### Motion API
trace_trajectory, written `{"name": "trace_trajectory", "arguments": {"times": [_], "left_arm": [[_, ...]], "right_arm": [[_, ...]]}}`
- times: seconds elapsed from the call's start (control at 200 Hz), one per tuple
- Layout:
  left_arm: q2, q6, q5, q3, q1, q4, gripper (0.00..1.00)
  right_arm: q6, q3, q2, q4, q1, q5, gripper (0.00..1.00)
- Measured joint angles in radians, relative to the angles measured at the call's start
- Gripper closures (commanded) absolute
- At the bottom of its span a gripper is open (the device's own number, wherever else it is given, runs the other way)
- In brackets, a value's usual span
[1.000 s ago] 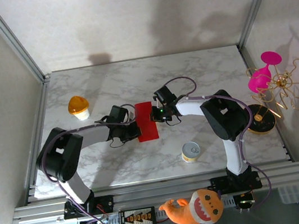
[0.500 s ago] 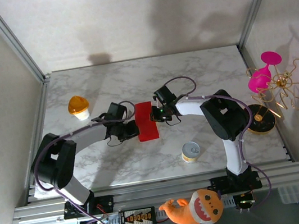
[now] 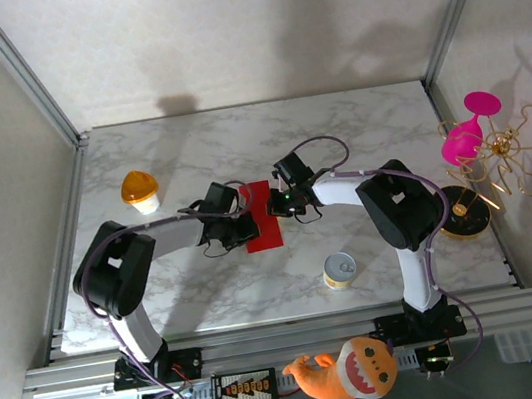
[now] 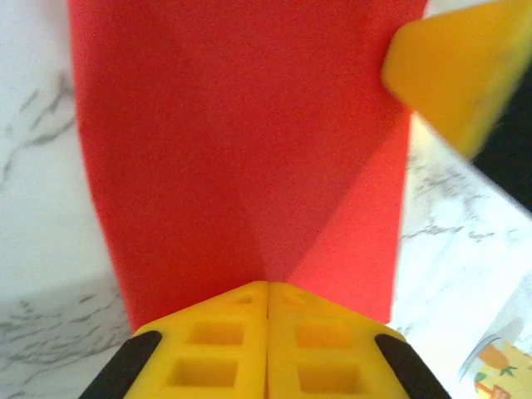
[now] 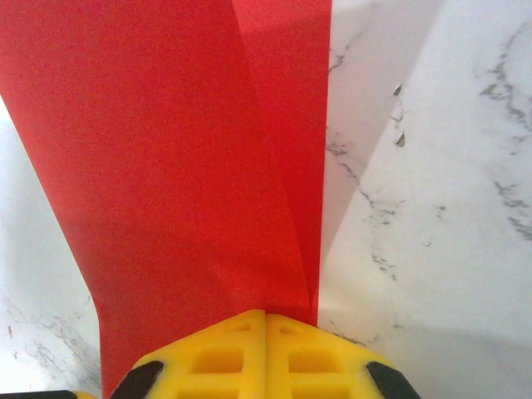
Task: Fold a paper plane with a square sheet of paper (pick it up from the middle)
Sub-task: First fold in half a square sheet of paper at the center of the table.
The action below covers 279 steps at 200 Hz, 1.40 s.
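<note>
Left end effector point(image 3: 247, 228), right end effector point(image 3: 275, 206) meet at red paper point(image 3: 263, 232) (folded narrow strip).

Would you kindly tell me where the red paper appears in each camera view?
Top external: red paper near picture centre.
Left wrist: upper centre, rising from the left gripper.
Right wrist: left and centre, above the right gripper.
Shared landmark: the marble table.

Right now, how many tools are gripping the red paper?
2. The left tool is shut on the left side of the red paper, and the right tool is shut on its right side, near the middle of the table.
</note>
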<state>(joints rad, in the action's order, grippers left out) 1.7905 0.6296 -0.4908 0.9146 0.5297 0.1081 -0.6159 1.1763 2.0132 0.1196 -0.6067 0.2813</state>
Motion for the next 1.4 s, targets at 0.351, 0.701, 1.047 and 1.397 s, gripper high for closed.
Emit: {"name": "trace_trajectory", "arguments": {"times": [0.351,0.701,1.047,1.397], "left_arm": [[-0.071,-0.058,-0.008,-0.134,-0.001,-0.110,0.94],[-0.201,-0.119,0.005,-0.204,0.002,0.062,0.94],[-0.237,-0.101,0.043,-0.061,-0.032,0.122,0.90],[0.013,0.031,0.039,0.066,-0.063,-0.085,0.91]], "right_arm": [[0.000,0.000,0.002,0.000,0.000,0.000,0.97],[0.000,0.000,0.005,-0.003,0.000,0.000,0.97],[0.003,-0.005,0.005,-0.015,0.000,-0.001,0.97],[0.003,-0.011,0.005,-0.031,0.000,-0.001,0.97]]}}
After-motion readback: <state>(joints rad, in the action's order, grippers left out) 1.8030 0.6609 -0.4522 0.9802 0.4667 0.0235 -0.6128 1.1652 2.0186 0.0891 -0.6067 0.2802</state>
